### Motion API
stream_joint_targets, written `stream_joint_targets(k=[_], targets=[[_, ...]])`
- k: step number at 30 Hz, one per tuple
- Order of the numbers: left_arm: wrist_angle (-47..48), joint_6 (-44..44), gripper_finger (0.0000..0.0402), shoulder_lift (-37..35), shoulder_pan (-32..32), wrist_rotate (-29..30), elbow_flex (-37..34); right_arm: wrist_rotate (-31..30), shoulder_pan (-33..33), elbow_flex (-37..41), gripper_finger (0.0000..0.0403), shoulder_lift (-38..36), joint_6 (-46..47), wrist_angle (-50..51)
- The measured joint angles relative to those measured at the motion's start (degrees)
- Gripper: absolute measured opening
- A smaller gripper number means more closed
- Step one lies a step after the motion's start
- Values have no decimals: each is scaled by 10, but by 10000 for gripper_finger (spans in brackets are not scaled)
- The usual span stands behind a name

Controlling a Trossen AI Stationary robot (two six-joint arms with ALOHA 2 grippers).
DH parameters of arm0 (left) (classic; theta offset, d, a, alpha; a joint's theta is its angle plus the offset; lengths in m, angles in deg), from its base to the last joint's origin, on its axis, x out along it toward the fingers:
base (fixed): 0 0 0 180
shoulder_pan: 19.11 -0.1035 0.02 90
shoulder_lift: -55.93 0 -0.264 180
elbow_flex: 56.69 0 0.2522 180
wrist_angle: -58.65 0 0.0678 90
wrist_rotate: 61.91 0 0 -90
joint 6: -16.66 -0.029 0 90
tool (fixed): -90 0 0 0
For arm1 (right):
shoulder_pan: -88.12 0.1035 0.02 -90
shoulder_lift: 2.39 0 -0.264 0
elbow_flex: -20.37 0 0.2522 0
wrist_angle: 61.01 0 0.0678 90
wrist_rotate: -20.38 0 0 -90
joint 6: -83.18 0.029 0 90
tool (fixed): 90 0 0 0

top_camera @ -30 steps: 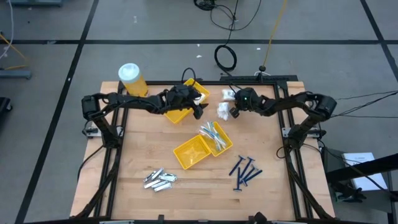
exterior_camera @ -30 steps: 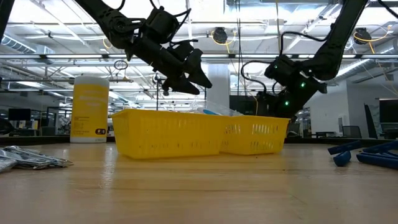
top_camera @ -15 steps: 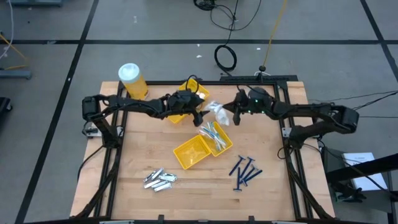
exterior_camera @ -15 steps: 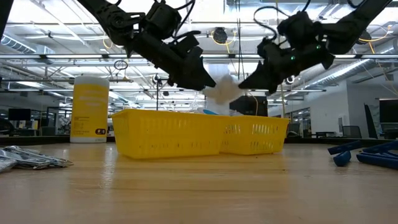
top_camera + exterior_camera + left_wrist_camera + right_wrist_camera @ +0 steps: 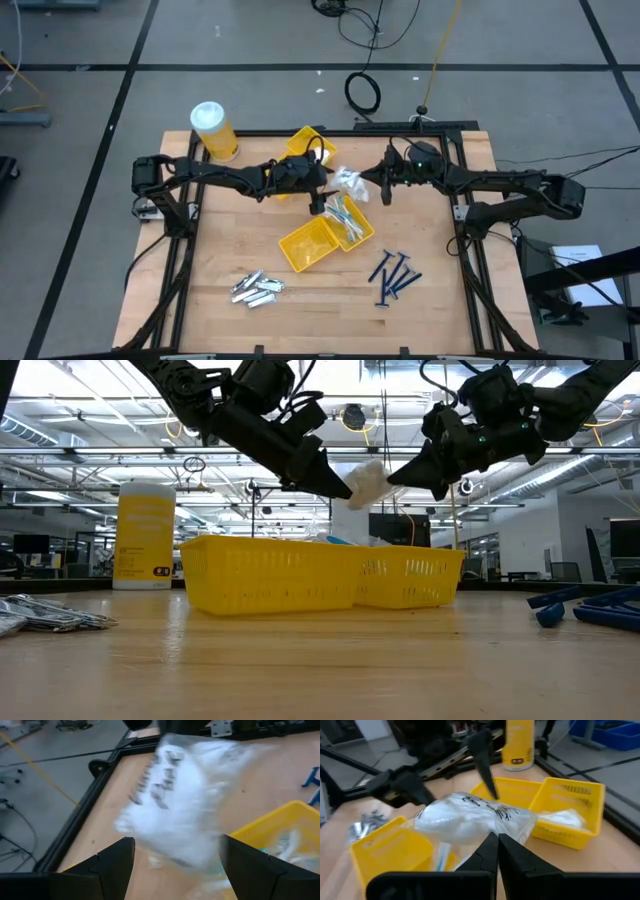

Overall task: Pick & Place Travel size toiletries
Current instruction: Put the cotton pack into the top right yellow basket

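Midair, a handover hangs in the balance: from 9 o'clock the left gripper reaches in, fingers spread around the white crinkly packet, which floats above the table at 12 o'clock of the yellow tray; from 3 o'clock the right gripper pinches its edge. A premature release would likely drop it outside the tray.

A blurred white crinkly packet fills the space just ahead of the left gripper, whose fingers stand spread either side; beside the packet shows a yellow tray on the wooden table.
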Motion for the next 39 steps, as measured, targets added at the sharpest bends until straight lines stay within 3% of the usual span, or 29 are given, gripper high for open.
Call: stream_joint_targets(k=[7,11,17,19,22,30,32,34,39], targets=[[-2,-33,235,0,3,44,0,0,0,0,0,0,2,1],[-4,-51,165,0,9,44,0,0,0,0,0,0,2,2],[-6,-62,28,0,14,43,0,-22,0,0,12,0,2,26],[-6,-61,11,0,14,47,0,-35,0,0,27,0,-1,42],[0,-57,18,0,14,114,0,-45,0,0,62,0,-14,63],[43,-34,10,0,-4,364,0,-46,0,0,183,0,-10,66],[76,-6,15,-1,-17,393,0,-47,0,0,202,0,-11,65],[114,35,17,-1,-35,374,0,-61,0,0,215,0,-12,65],[168,137,4,-1,-92,224,0,-124,0,0,223,0,-13,65]])
